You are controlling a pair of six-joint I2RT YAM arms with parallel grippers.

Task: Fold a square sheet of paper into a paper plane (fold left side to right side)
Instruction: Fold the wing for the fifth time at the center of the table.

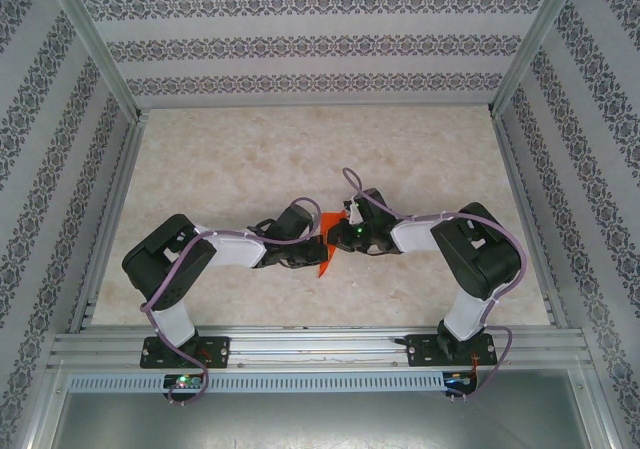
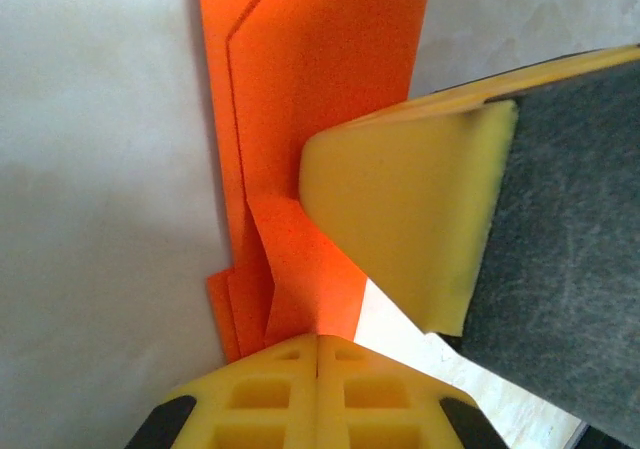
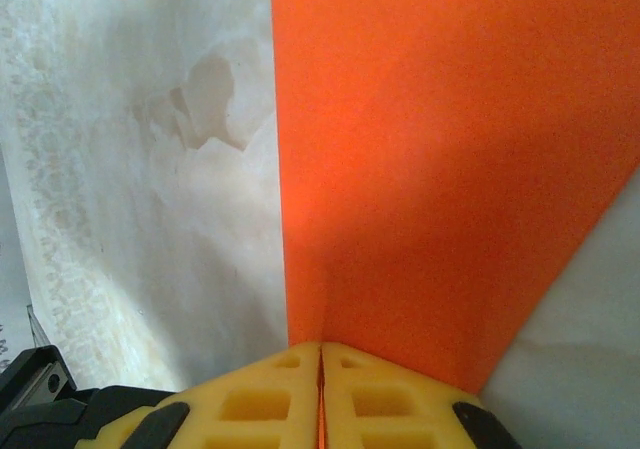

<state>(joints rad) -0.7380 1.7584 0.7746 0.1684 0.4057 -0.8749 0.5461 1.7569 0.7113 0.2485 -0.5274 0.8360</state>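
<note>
Left fingers (image 2: 293, 357) are pinching the folded orange paper (image 2: 330, 89) at a layered corner; right fingers (image 3: 298, 369) are clamping its straight edge, over the counter (image 1: 300, 149)

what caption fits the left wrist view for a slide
Left gripper shut on the edge of the creased, layered orange-red paper, partway through folding.

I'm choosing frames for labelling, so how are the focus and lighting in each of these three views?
Top external view: even, soft light, sharp throughout, hardly any shadows. Left wrist view: the bright orange-red folded paper is crisp, the pale marbled table beside it shaded grey. Right wrist view: the paper darkens toward the yellow fingers, and the table looks soft.
</note>
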